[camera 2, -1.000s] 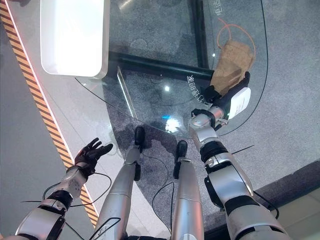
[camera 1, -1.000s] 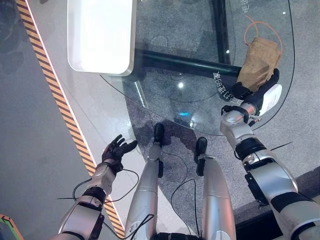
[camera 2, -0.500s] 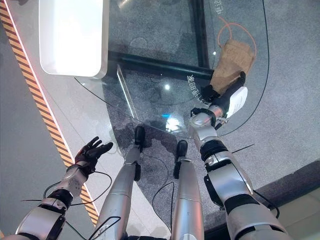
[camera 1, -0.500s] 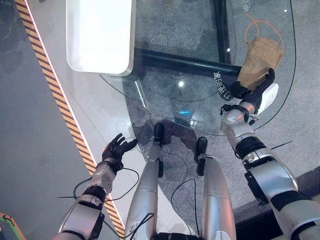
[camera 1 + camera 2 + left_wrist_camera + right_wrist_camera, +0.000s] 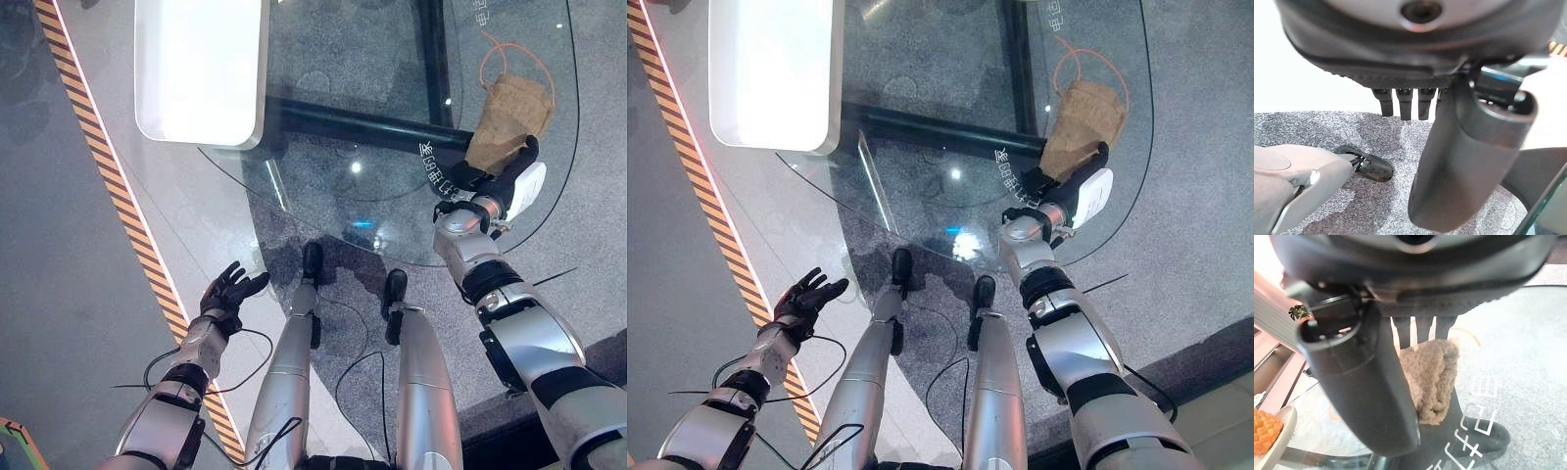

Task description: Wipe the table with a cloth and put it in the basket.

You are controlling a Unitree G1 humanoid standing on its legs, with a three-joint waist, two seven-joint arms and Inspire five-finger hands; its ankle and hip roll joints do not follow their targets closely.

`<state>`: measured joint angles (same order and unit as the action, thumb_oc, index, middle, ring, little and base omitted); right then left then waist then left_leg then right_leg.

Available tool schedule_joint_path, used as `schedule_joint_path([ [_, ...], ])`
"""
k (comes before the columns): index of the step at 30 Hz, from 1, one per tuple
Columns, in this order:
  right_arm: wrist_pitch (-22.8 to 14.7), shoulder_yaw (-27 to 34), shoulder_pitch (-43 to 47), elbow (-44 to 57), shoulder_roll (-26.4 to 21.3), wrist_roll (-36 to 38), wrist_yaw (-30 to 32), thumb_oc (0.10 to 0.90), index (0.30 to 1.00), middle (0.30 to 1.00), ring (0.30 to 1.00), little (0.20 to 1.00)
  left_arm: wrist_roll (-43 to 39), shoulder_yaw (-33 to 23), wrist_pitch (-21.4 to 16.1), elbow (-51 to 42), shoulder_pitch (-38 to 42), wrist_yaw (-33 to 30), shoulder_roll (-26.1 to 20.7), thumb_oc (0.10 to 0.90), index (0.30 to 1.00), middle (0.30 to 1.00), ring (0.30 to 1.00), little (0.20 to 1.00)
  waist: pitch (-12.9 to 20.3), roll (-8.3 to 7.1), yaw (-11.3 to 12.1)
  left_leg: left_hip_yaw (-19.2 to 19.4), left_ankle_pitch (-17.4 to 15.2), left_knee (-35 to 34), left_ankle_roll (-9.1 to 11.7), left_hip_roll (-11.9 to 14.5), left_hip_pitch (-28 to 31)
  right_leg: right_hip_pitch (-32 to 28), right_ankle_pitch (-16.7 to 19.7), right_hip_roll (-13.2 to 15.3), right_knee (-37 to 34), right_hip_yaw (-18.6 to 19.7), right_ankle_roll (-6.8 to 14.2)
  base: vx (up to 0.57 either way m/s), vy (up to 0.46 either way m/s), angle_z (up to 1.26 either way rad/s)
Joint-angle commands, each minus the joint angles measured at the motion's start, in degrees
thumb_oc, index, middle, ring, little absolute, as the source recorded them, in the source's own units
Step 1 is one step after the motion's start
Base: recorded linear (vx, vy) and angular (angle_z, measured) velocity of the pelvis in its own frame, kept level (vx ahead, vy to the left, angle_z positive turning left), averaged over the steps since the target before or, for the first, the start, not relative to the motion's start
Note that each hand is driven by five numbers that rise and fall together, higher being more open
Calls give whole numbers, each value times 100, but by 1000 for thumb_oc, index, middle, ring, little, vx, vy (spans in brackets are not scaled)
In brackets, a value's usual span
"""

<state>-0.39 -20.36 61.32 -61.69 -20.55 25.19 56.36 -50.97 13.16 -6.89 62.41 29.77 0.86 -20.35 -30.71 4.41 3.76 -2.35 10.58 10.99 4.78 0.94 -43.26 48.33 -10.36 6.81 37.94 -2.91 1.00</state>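
Observation:
A tan fuzzy cloth (image 5: 509, 113) lies on the round glass table (image 5: 333, 196), near its far right edge. My right hand (image 5: 495, 186) rests at the cloth's near end, open, with straight fingers reaching onto it. In the right wrist view the cloth (image 5: 1432, 377) sits just past the fingers (image 5: 1422, 328), beside the thumb (image 5: 1366, 382). My left hand (image 5: 227, 292) hangs low on the left over the floor, away from the table, with its fingers spread open.
A thin orange cord (image 5: 490, 49) loops on the glass beside the cloth. A white rounded slab (image 5: 201, 69) stands at the back left. Striped yellow-black tape (image 5: 118, 196) runs along the floor on the left. A dark bar (image 5: 362, 125) crosses beneath the glass.
My right hand has hardly moved and kept its fingers open at the cloth's near edge. The cloth has hardly moved and the left hand has stayed still.

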Motion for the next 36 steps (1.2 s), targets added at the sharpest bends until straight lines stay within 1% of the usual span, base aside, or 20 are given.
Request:
schedule_joint_path([
  [1,143,-18,35,-363,-327,43,-299,800,900,900,900,900,-107,165,-106,294,132,29,49,800,900,900,900,900,91,263,59,44,-1050,963,-211,-145,-65,-218,964,265,-1485,-137,349,0,0,0],
  [2,186,-20,35,-404,-336,14,-351,800,900,900,900,900,-103,166,-100,293,142,24,49,800,900,900,900,900,91,264,59,42,-1053,970,-211,-145,-68,-215,964,264,-1480,-136,350,0,0,0],
  [3,241,-39,47,-526,-382,7,-483,100,300,300,300,200,-109,180,-90,301,180,22,46,800,900,900,900,900,91,265,55,45,-1064,985,-214,-144,-83,-199,965,267,-1475,-135,355,0,0,0],
  [9,247,-48,12,-748,-416,-44,-789,100,300,300,300,200,-123,171,1,314,278,16,-8,800,900,900,900,900,91,252,50,30,-1069,1046,-211,-138,-139,-146,959,263,-1403,-140,368,0,0,0],
  [16,150,-14,-18,-909,-412,-42,-931,100,300,300,300,200,-141,192,48,362,336,20,-9,800,900,900,900,900,91,239,45,24,-1054,1024,-209,-128,-152,-125,959,237,-1391,-142,377,0,0,0],
  [27,2,-35,53,-933,-448,-185,-911,100,300,300,300,200,-127,195,124,352,435,-14,-54,800,900,900,900,900,91,233,54,6,-1048,1011,-200,-125,-175,-108,967,234,-1397,-163,398,1,-8,3],
  [31,-48,-145,166,-853,-503,-531,-825,100,300,300,300,200,-145,228,107,356,442,-25,-48,800,900,900,900,900,91,238,54,-11,-1051,1005,-199,-129,-185,-90,984,239,-1417,-164,410,0,0,0],
  [36,-33,-330,313,-587,-542,-781,-741,100,300,300,300,200,-153,242,125,304,414,-13,-69,800,900,900,900,900,91,223,84,-27,-1028,964,-202,-136,-178,-105,1008,242,-1450,-197,421,0,0,0],
])
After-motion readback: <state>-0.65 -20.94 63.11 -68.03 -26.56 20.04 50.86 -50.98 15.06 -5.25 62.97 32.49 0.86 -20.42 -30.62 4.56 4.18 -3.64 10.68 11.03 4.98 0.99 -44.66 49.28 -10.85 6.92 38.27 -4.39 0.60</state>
